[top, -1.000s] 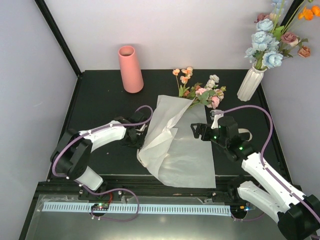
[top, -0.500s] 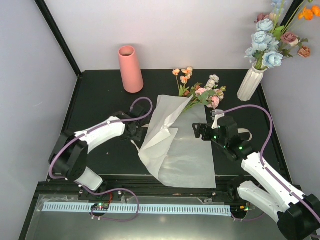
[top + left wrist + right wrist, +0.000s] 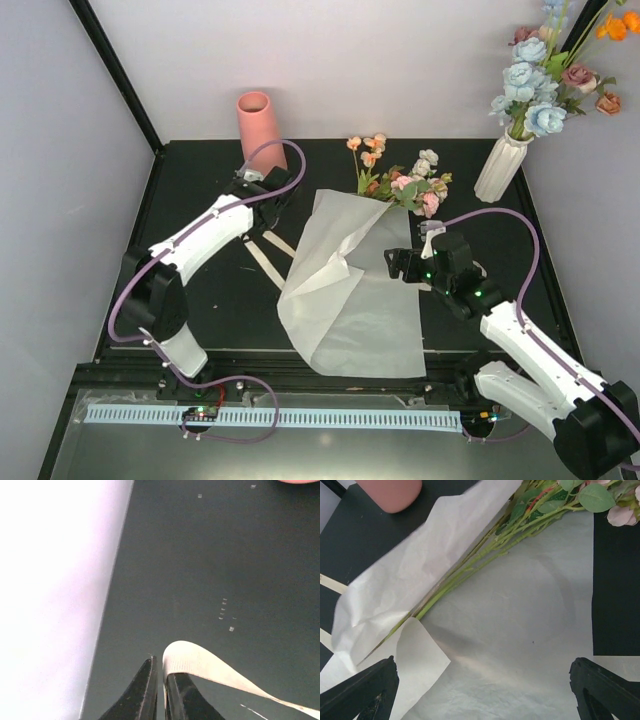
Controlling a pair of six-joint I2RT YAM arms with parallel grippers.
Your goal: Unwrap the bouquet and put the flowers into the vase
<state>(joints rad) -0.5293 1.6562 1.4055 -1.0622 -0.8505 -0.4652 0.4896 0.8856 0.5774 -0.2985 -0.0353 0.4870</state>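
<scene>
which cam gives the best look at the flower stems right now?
Right wrist: the stems run bare across the opened paper, close and sharp. Top external shows mostly the blooms, with the stems tiny at the paper's edge. Left wrist shows none, only ribbon and table.

The left gripper has moved from the left edge of the paper to a position just below the vase and has closed on the ribbon. The ribbon now trails across the table, drawn out beside the paper.
</scene>
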